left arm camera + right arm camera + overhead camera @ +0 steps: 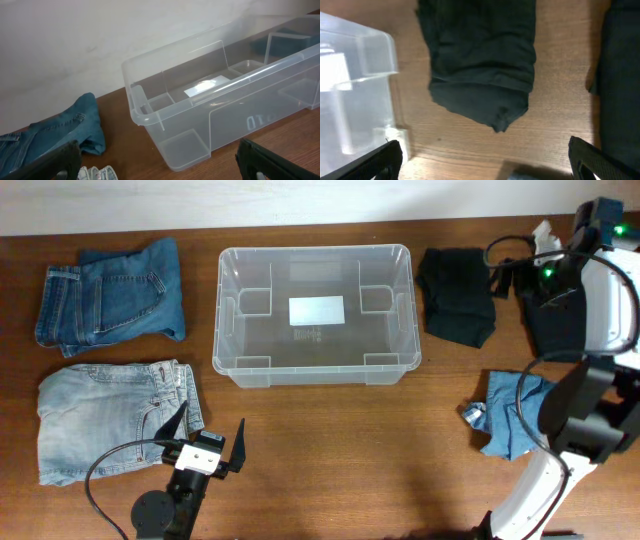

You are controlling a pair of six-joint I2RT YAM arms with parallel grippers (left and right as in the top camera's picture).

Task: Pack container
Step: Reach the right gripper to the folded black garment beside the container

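Overhead, the large clear translucent rectangular plastic container point(316, 352) stands on the brown wooden desk point(330, 450), at the middle of the back edge, with nothing in it and a white label point(316, 311) on its floor. Folded dark blue denim jeans point(110, 295) lie at the back left corner, and folded pale blue denim jeans point(105, 425) lie near the front left corner. A folded black garment point(457, 295) lies just right of the container, apart from it. A crumpled light blue cloth point(515, 415) lies toward the front right corner. The left end effector point(207, 438) sits by the front edge beside the pale jeans, its fingers spread wide with nothing between them. The white right arm point(605, 310) stands along the right edge.

From the left wrist, the container's near corner and long wall point(220, 115) fill the frame. The dark jeans point(75, 125) lie to its left. The two black fingers at the bottom corners stand far apart and empty.

From the right wrist, the right end effector point(485, 157) hangs above the black garment point(480, 60), fingers wide apart, gripping nothing. A corner of the container point(365, 70) shows at the left.
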